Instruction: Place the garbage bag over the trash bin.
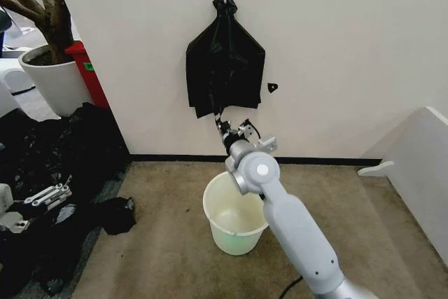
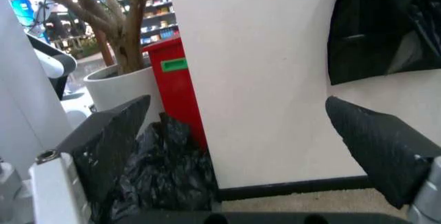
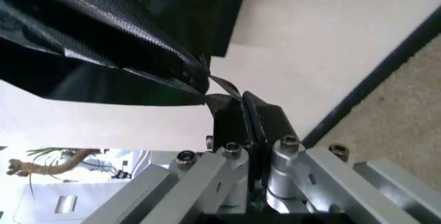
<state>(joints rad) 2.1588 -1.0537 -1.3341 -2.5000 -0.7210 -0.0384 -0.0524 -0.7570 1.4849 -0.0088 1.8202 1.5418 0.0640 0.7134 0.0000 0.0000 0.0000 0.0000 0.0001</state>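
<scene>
The garbage bag (image 1: 224, 68) is glossy black plastic hanging flat against the white wall from a hook, knotted at its top. My right gripper (image 1: 222, 125) reaches up to its lower left edge and is shut on a thin pulled-out corner of it (image 3: 219, 85). The bag's wrinkled body spreads out beyond the fingertips (image 3: 231, 111). The trash bin (image 1: 213, 209), a round white bucket with a greenish base, stands upright on the carpet directly below that gripper, partly behind my right arm. My left gripper (image 2: 241, 146) hangs low at the left over black sheeting, fingers (image 2: 110, 141) wide apart.
A heap of black plastic sheeting (image 1: 63, 145) covers the floor on the left. Behind it stand a white plant pot (image 1: 52, 78) with a tree trunk and a red box (image 1: 87, 68). A white partition (image 1: 420, 166) bounds the right side. Bare carpet surrounds the bin.
</scene>
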